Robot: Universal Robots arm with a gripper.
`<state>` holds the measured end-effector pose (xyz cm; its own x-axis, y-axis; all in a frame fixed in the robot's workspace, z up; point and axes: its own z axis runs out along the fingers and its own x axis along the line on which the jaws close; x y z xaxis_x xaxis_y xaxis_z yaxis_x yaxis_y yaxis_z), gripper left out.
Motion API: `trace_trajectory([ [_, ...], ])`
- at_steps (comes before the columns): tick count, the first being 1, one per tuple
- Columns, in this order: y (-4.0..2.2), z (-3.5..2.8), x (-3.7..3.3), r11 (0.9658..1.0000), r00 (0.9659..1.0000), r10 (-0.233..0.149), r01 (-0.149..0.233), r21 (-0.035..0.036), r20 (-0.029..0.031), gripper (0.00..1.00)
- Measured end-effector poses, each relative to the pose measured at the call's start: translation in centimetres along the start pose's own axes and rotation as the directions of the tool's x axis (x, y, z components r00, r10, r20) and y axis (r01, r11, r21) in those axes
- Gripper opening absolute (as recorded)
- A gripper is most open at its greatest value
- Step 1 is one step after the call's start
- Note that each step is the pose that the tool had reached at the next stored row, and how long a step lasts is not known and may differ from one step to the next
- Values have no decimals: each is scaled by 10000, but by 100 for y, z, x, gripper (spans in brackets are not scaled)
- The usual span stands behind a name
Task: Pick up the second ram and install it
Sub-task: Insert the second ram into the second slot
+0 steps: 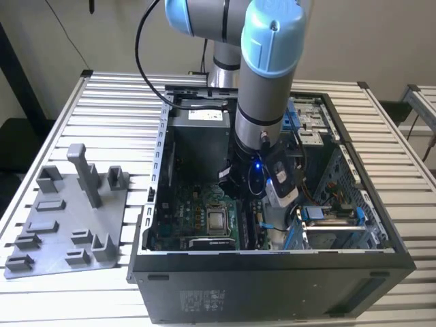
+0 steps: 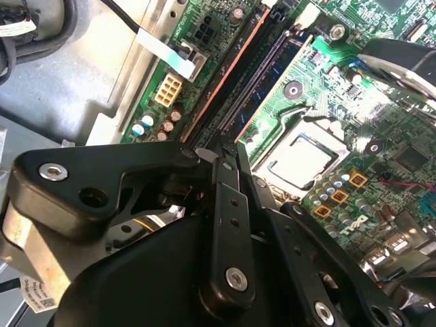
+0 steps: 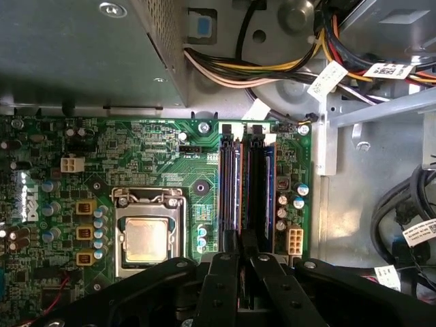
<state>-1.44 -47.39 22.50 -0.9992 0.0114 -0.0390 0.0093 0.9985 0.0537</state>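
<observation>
My jaws [image 3: 240, 262] are nearly shut, pinching the ram [image 3: 240, 255] edge-on just above the board's [image 3: 163, 163] slots [image 3: 246, 184], which run toward twelve o'clock from my fingertips, with the processor [image 3: 145, 240] at nine o'clock, inside the case [image 1: 272, 286].

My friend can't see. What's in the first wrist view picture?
A black gripper reaches over the memory slots of a green computer board, close to a shiny square chip. Colourful wires run above the board.
</observation>
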Motion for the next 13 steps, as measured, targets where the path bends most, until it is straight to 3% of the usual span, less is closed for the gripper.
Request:
trace_trajectory([
  [13,1,31,0,10000,10000,95,-95,6,6,14],
])
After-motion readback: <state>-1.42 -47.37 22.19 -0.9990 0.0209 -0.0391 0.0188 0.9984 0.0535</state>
